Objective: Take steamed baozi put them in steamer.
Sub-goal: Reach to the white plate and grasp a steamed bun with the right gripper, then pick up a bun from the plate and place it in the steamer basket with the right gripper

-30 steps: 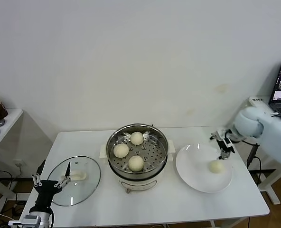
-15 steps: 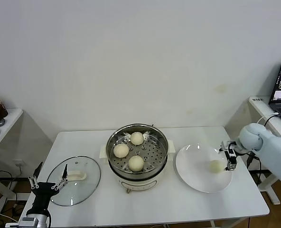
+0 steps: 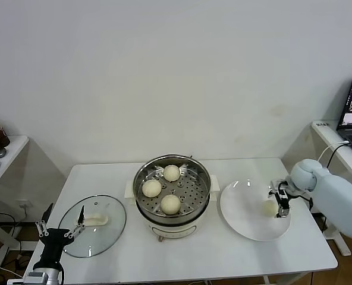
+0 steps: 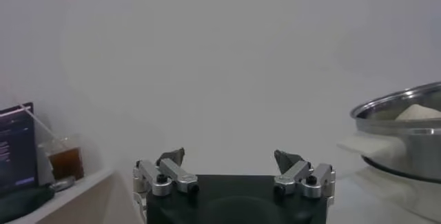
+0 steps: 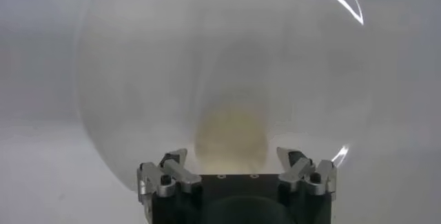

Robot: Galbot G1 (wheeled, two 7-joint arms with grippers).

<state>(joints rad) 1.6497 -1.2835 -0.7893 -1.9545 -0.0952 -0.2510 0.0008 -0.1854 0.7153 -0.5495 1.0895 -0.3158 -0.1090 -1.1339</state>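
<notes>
So the steamer [image 3: 172,193] sits mid-table, and I'll place everything else off it. Three steamed baozi [image 3: 170,203] are already on its perforated tray, spaced apart from each other. The fourth baozi [image 3: 270,208] is on the white plate [image 3: 244,222] just to the steamer's right, toward the plate's far-right side.

The right gripper [image 3: 276,200] is down at that plate with its claw spread wide open. In the right wrist view the bun [image 5: 231,136] sits between the fingertips [image 5: 173,158], though it's blurry there, so I can't tell for sure if they touch it.

The left gripper [image 3: 60,228] is parked high to the steamer's left, at the near edge of the glass lid [image 3: 96,224], also wide open and holding nothing.
</notes>
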